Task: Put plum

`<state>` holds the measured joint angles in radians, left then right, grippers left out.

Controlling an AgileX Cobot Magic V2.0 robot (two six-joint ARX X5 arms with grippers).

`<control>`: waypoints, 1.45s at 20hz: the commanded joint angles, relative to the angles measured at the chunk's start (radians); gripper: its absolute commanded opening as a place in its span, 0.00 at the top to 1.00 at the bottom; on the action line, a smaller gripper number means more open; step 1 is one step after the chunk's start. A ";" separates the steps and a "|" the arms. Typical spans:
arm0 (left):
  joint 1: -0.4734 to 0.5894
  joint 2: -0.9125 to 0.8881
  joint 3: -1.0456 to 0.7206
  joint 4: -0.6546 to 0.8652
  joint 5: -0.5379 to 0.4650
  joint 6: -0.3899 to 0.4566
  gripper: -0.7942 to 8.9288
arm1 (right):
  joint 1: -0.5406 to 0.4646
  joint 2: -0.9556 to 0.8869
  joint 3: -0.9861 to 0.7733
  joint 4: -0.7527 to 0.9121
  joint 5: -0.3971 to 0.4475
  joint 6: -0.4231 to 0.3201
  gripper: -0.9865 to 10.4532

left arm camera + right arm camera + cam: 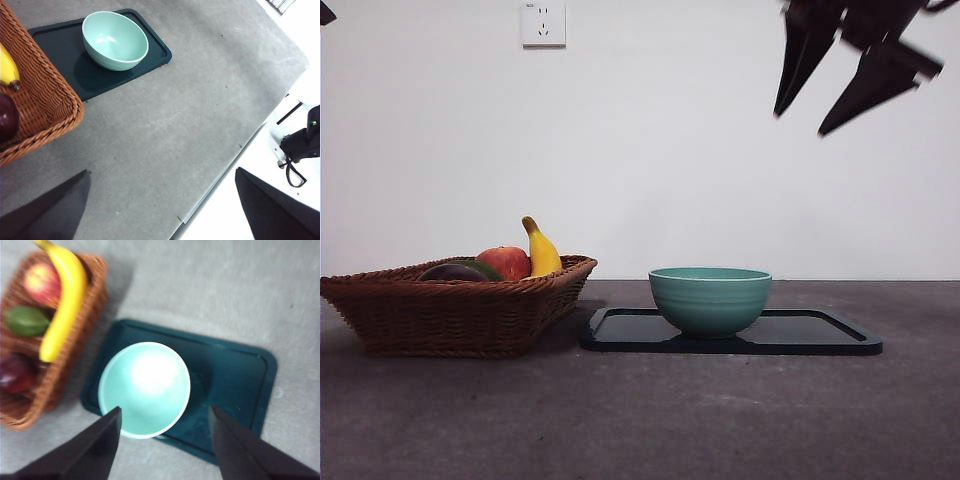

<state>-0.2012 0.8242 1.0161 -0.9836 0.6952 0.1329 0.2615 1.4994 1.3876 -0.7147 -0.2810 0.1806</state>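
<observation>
Wicker basket half-hiding plum, pincers blurred

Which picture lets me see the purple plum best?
The right wrist view: the plum lies in the wicker basket beside the banana, seen from above, though blurred. The left wrist view cuts the plum off at the picture's edge. In the front view only its top peeks over the basket rim.

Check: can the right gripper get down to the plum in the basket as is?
Probably yes. The right gripper is open above the bowl; the plum lies uncovered at the wicker basket's end, beside the banana.
</observation>
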 commanded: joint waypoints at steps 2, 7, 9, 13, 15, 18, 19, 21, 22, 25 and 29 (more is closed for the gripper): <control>-0.003 0.004 0.021 0.011 0.005 0.011 0.45 | 0.003 0.110 0.032 0.031 0.001 -0.025 0.67; -0.003 0.005 0.021 0.011 0.005 0.011 0.45 | 0.005 0.230 0.032 0.061 0.001 -0.032 0.67; -0.003 0.005 0.021 0.011 0.005 0.011 0.45 | 0.012 0.268 0.032 0.077 0.001 -0.034 0.67; -0.003 0.005 0.021 0.011 0.005 0.011 0.45 | 0.032 0.333 0.032 0.093 0.002 -0.036 0.67; -0.003 0.005 0.021 0.011 0.005 0.011 0.45 | 0.042 0.364 0.032 0.098 0.003 -0.036 0.67; -0.003 0.005 0.021 0.010 0.005 0.011 0.45 | 0.056 0.406 0.032 0.103 0.040 -0.036 0.67; -0.003 0.005 0.021 0.010 0.005 0.011 0.45 | 0.058 0.414 0.032 0.105 0.051 -0.039 0.67; -0.003 0.005 0.021 0.010 0.005 0.010 0.45 | 0.060 0.422 0.032 0.112 0.055 -0.039 0.74; -0.003 0.005 0.021 0.011 0.005 0.010 0.45 | 0.060 0.422 0.032 0.118 0.055 -0.039 0.80; -0.003 0.005 0.021 0.010 0.005 0.010 0.45 | 0.060 0.422 0.032 0.129 0.054 -0.039 0.90; -0.003 0.005 0.021 0.010 0.005 0.009 0.45 | 0.059 0.408 0.034 0.146 0.054 -0.038 0.90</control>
<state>-0.2012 0.8242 1.0161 -0.9836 0.6952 0.1329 0.3141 1.8984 1.3968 -0.5793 -0.2306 0.1532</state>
